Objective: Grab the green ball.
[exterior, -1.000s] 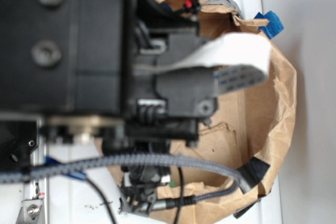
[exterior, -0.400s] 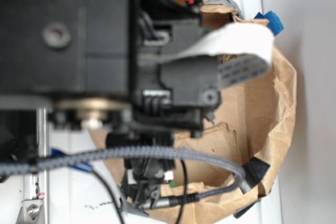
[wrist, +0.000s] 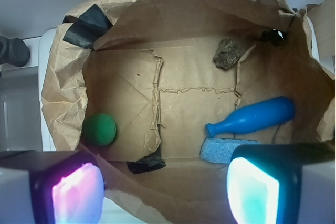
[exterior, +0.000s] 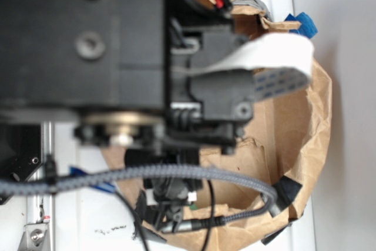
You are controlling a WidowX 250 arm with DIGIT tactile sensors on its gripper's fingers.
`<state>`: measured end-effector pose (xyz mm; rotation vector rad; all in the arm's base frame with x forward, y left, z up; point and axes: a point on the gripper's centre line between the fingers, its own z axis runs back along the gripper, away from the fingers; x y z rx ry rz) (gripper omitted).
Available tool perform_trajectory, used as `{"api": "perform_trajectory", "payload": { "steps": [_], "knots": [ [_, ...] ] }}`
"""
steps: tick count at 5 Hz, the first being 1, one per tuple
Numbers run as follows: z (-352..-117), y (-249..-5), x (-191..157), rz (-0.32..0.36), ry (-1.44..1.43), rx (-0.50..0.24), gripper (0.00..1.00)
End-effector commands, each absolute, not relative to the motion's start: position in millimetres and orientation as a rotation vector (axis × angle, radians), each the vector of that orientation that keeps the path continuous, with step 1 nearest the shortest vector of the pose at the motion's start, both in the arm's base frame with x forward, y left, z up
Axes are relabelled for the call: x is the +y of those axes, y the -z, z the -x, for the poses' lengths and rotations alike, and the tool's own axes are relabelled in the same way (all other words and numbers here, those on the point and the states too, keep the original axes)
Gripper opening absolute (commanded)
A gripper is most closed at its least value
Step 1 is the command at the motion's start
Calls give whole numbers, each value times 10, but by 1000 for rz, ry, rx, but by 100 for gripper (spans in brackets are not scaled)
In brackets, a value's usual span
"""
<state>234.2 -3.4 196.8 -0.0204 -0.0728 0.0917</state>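
Observation:
In the wrist view the green ball (wrist: 100,129) lies on the floor of an open brown paper bag (wrist: 131,19), in its lower left corner against the bag wall. My gripper (wrist: 165,192) hangs above the bag's near rim, jaws wide apart and empty, with one glowing pad at the left (wrist: 76,192) and one at the right (wrist: 252,190). The ball is ahead of the left pad and apart from it. In the exterior view my arm (exterior: 88,45) fills the frame and hides the ball; only the gripper's dark body (exterior: 170,195) shows at the bag's near rim.
In the bag lie a blue bottle (wrist: 252,116) on its side, a blue sponge (wrist: 223,149) just below it, and a grey-brown rock (wrist: 228,53) at the back. Black tape patches (wrist: 86,24) mark the bag's rim. A braided cable (exterior: 176,174) loops under the arm.
My arm has shifted to the right in the exterior view, further over the bag. The bag has not moved.

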Motion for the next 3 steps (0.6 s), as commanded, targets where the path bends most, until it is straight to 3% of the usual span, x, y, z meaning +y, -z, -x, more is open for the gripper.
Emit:
{"api": "perform_trajectory", "payload": {
  "steps": [1,2,3],
  "knots": [
    [-2537,-1889,99,41,10,-126,100],
    [-2526,-1802,48,10,114,-168,100],
    [-2454,-1608,-35,37,201,-146,100]
  ]
}}
